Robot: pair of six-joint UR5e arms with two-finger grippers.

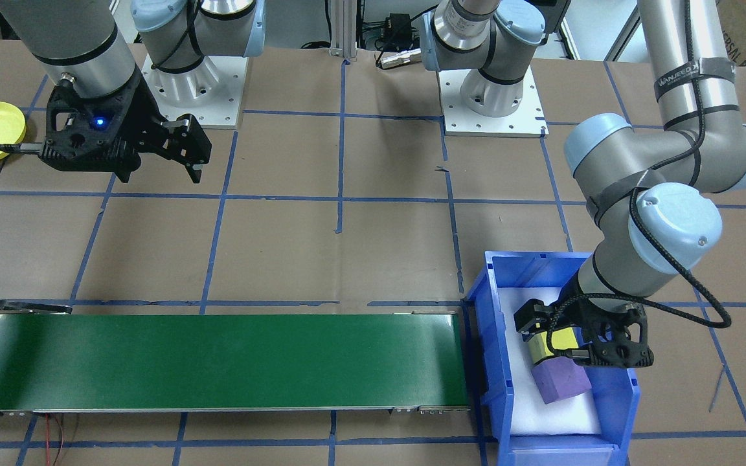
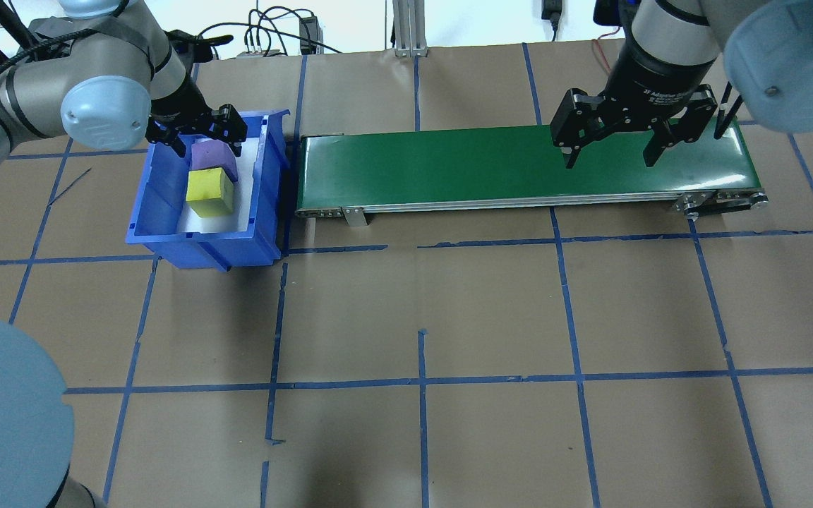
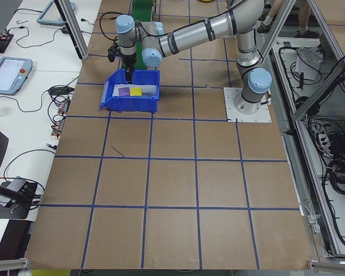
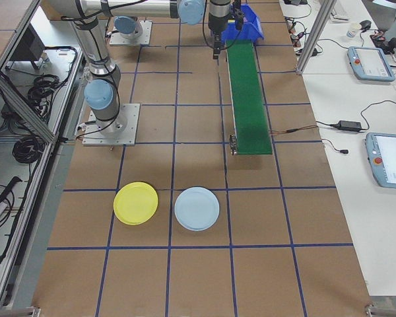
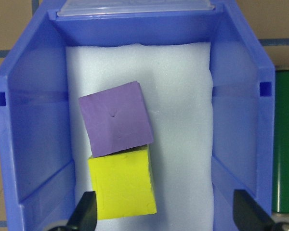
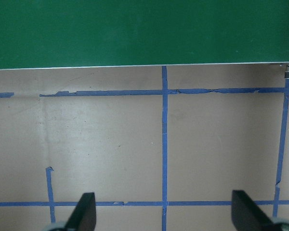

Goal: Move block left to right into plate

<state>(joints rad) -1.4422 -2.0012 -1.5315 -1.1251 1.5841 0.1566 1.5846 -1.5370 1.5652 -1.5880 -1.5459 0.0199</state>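
Blue bin [image 5: 33, 134]: smooth plastic, slight sheen, lined with white foam pad [image 5: 183, 125], fine-grained. Purple block [image 5: 115, 124] and yellow block [image 5: 123, 183]: matt, foam-like. Conveyor belt [image 2: 519, 166]: green, satiny, metal-edged. Table [image 2: 491, 317]: matt brown paper, blue tape lines.

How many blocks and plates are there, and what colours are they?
Purple block: 1
Yellow block: 1
Yellow plate: 1
Light blue plate: 1
Total: 4 things, 2 blocks in the blue bin and 2 plates on the table.
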